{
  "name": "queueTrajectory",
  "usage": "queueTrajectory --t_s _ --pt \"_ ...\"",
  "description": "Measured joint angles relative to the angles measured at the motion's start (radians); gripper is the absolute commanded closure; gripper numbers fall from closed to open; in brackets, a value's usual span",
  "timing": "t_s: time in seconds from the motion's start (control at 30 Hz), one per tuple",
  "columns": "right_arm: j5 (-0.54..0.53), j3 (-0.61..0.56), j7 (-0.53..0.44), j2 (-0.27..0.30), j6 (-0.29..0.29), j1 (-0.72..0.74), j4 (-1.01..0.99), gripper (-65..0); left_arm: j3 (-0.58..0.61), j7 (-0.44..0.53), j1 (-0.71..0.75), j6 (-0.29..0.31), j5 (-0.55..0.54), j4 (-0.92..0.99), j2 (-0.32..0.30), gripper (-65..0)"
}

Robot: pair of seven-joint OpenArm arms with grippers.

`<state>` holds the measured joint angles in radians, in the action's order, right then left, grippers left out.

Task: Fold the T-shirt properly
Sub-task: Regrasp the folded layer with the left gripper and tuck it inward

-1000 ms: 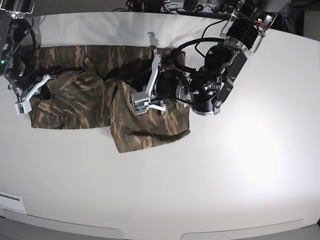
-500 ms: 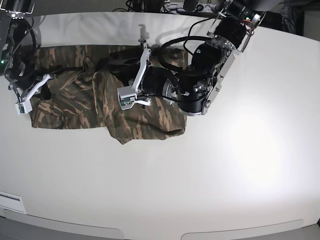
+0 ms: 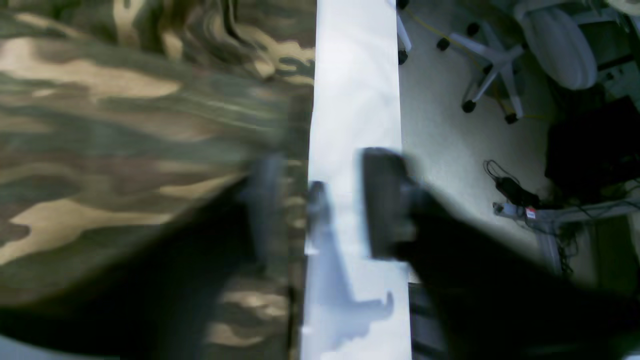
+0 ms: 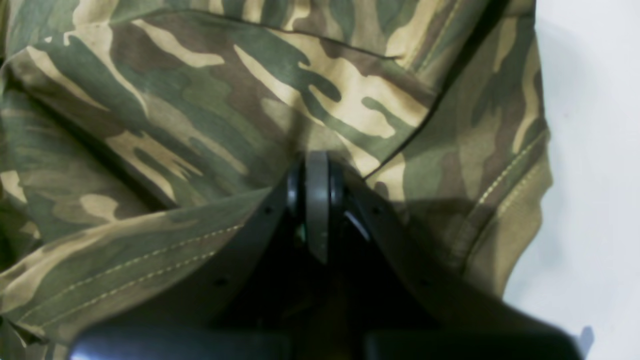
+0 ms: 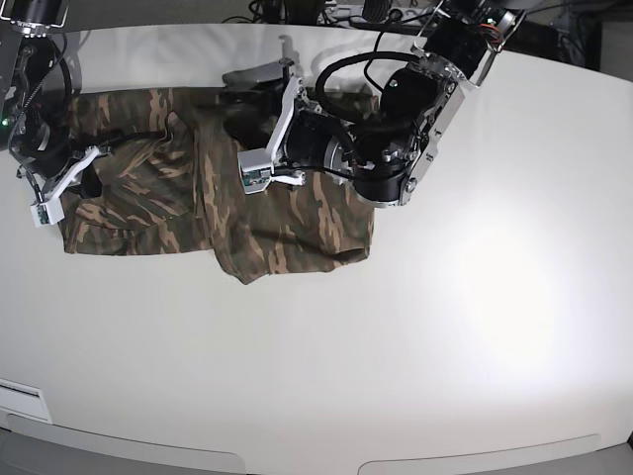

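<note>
While blurred, left gripper (image 3: pixel 320 210) seemingly spread; right gripper (image 4: pixel 317 200) pinching one T-shirt (image 5: pixel 287 223).

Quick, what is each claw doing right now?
Left gripper: open, holding nothing.
Right gripper: shut, pressed against the T-shirt; a pinch cannot be told.

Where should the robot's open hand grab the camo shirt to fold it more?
Probably the loose bottom corner of the T-shirt, coming down from above. That corner sticks out past the rest on the bare table, so a hand can pinch it there. The left hand is open above the cloth, holding nothing.
</note>
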<state>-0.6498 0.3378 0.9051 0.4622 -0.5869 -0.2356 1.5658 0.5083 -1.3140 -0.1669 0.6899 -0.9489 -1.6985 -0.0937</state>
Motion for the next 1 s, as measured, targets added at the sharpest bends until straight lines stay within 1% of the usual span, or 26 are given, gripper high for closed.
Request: queueTrajectory --t_s 0.1,0.13,0.17,0.2,0.23,0.27,0.37,0.47,0.5,0.57,0.6,0.63,0.67,0.7,0.83,0.97,1.0 --pt "-0.003 0.0 0.0 0.0 0.0 0.0 0.0 0.0 0.0 0.005 -0.014 0.0 0.006 0.0 0.0 -38.5" --pt "-0.003 0.0 0.0 0.0 0.0 0.0 0.0 0.0 0.0 0.005 -0.023 0.0 0.002 0.0 0.0 -37.0" --pt "-0.003 0.0 0.0 0.0 0.0 0.0 0.0 0.0 0.0 0.005 -0.031 0.0 -0.007 0.0 0.0 -32.2" --pt "-0.003 0.0 0.0 0.0 0.0 0.0 0.0 0.0 0.0 0.005 -0.039 0.0 -0.016 0.0 0.0 -23.4" --pt "-0.003 0.0 0.0 0.0 0.0 0.0 0.0 0.0 0.0 0.005 -0.048 0.0 -0.015 -0.002 0.0 -10.5" --pt "-0.003 0.0 0.0 0.0 0.0 0.0 0.0 0.0 0.0 0.005 -0.055 0.0 -0.012 -0.005 0.0 0.0" --pt "-0.005 0.0 0.0 0.0 -0.001 0.0 0.0 0.0 -0.004 0.023 -0.071 0.0 0.056 -0.03 0.0 0.0" --pt "-0.005 0.0 0.001 0.0 -0.001 0.0 0.0 0.0 -0.004 0.062 -0.071 0.0 0.165 -0.034 0.0 0.0" --pt "-0.005 0.0 0.0 0.0 -0.001 0.0 0.0 0.0 -0.004 0.065 -0.071 0.0 0.215 -0.034 0.002 0.0" --pt "-0.005 0.0 0.001 0.0 -0.001 0.0 0.0 0.0 -0.003 0.108 -0.07 0.0 0.364 -0.034 0.003 0.0" --pt "-0.006 0.0 0.001 0.0 -0.001 0.0 0.0 0.0 -0.004 0.139 -0.069 -0.022 0.452 -0.034 0.003 0.0" --pt "-0.005 0.0 0.0 0.0 -0.001 0.0 0.0 0.0 -0.003 0.165 -0.069 -0.055 0.532 -0.034 0.002 0.0" --pt "-0.005 0.0 0.001 0.0 -0.001 0.0 0.0 0.0 -0.004 0.178 -0.069 -0.098 0.589 -0.033 0.002 0.0" --pt "-0.005 0.0 0.001 0.0 -0.001 0.0 0.0 0.0 -0.004 0.192 -0.069 -0.127 0.622 -0.033 0.001 0.0" --pt "-0.006 0.0 0.001 0.0 -0.001 -0.001 0.0 0.0 -0.005 0.216 -0.056 -0.152 0.684 -0.033 -0.009 0.0" --pt "-0.006 0.0 0.0 0.0 -0.001 -0.001 0.0 0.0 -0.004 0.306 0.016 -0.152 0.744 -0.028 -0.055 0.0" --pt "-0.006 0.0 0.0 0.0 -0.001 0.0 0.0 0.0 -0.005 0.351 0.033 -0.156 0.745 -0.024 -0.071 0.0"
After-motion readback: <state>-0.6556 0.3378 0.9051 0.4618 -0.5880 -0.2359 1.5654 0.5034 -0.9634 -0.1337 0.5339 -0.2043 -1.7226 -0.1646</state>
